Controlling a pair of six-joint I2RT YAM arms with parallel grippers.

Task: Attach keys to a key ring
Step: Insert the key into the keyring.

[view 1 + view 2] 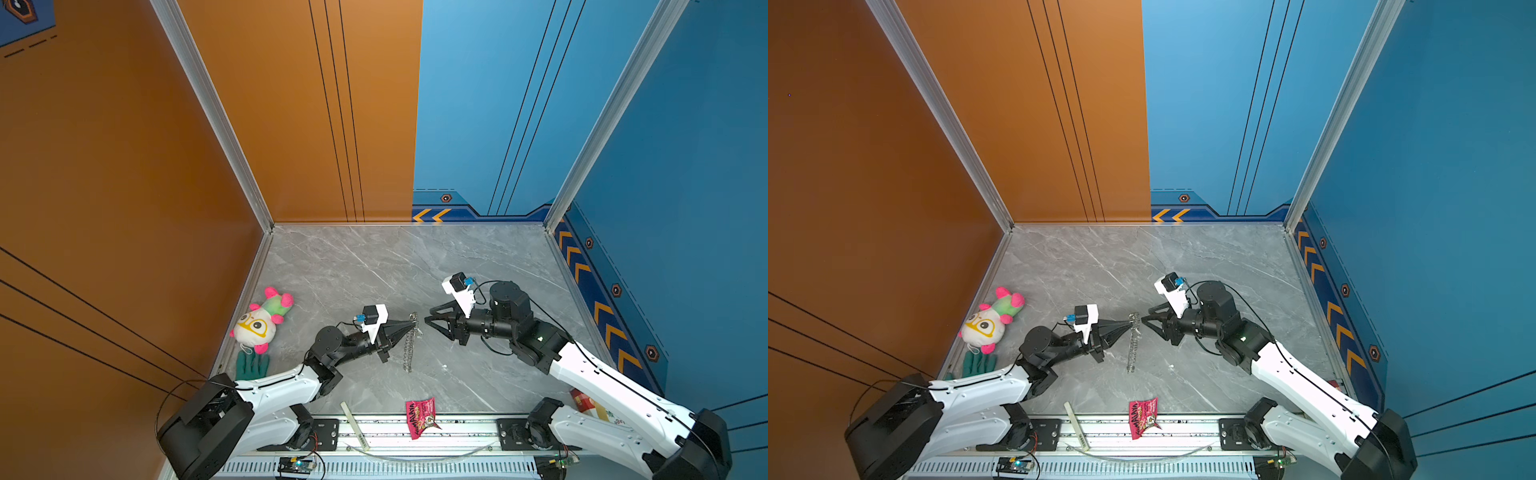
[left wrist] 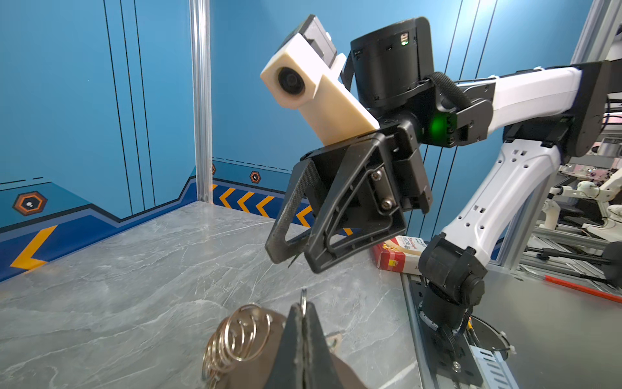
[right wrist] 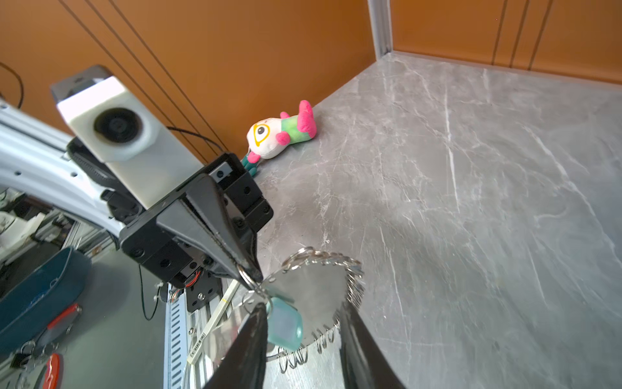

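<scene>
The key ring (image 1: 410, 345) (image 1: 1132, 345) is a beige band edged with small silver rings, hanging edge-on over the middle of the table. My left gripper (image 1: 409, 322) (image 1: 1128, 322) (image 2: 304, 306) (image 3: 250, 272) is shut on one ring at its top. A pale blue tag (image 3: 286, 325) of the keys dangles from that held ring; the metal blade is not clear. My right gripper (image 1: 427, 318) (image 1: 1143, 319) (image 3: 303, 330) faces the left one, jaws apart. The tag and the band's lower edge (image 3: 323, 333) hang beyond its fingertips (image 3: 250, 340), across a gap.
A plush toy (image 1: 262, 320) and a green glove (image 1: 251, 365) lie by the orange wall on the left. A red snack packet (image 1: 422, 415) and a white strip (image 1: 355, 426) sit at the front edge. A red-and-white box (image 1: 586, 405) lies under the right arm.
</scene>
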